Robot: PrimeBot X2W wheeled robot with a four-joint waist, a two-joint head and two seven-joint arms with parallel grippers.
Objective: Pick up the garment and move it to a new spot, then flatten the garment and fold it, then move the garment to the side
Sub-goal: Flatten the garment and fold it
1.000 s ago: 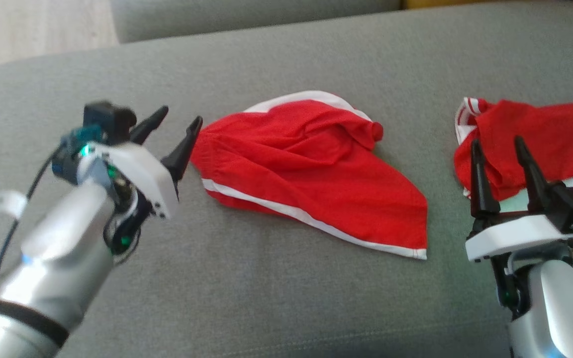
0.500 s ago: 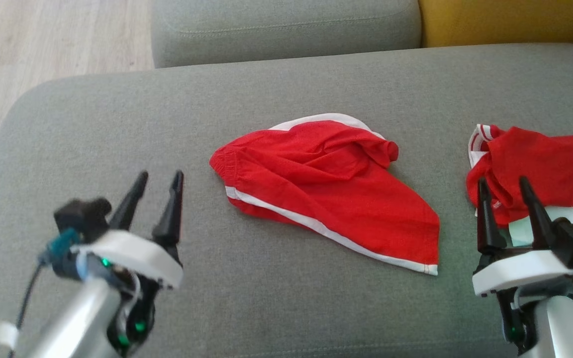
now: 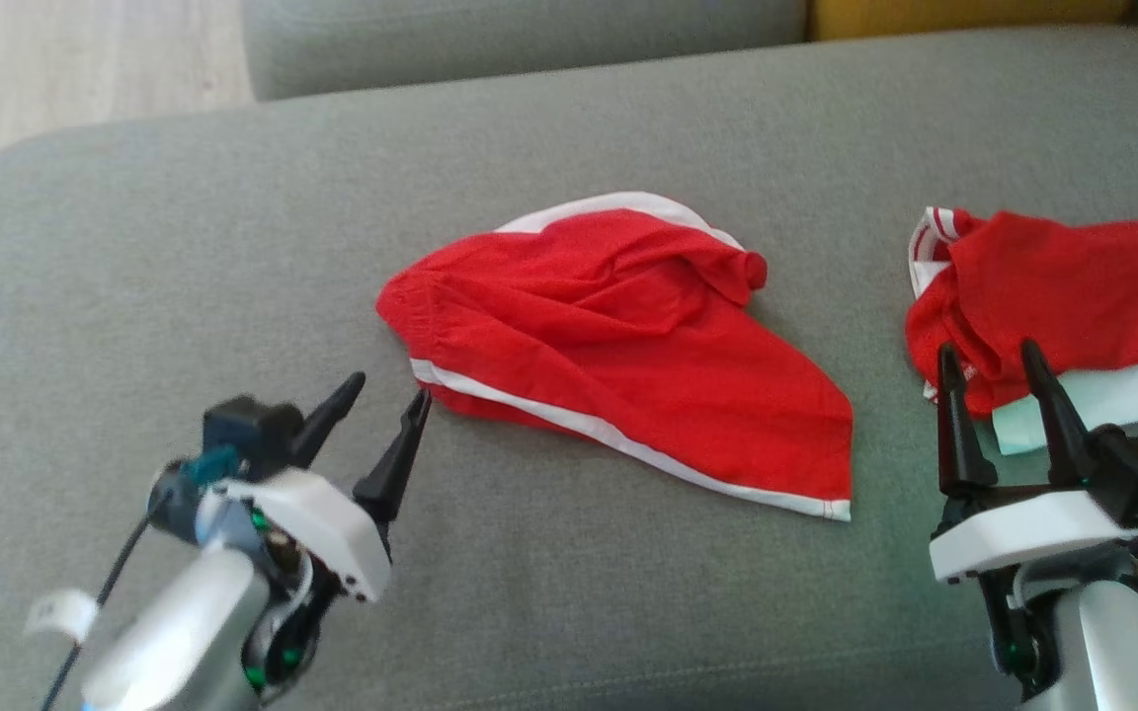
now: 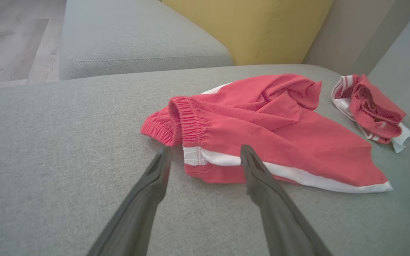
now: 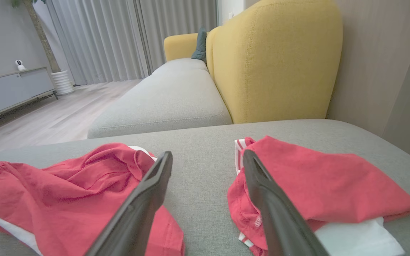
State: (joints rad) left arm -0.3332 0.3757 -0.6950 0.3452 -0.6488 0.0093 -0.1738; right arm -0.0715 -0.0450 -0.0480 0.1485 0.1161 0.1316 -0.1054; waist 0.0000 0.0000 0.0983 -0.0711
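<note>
A grey sofa seat meets pale wood floor and a yellow backrest. The red shorts lie mid-seat, a folded red garment at the right edge. The left end effector and right end effector gape, empty.

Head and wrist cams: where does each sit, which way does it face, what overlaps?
Head: high, looking down at the grey cushion; red shorts centre, folded red garment right; left gripper and right gripper at the lower corners.
Left wrist: low over the cushion, facing the shorts' waistband; own open fingers.
Right wrist: low, facing the yellow backrest between both garments; own open fingers.
Shared: all three show both garments.
</note>
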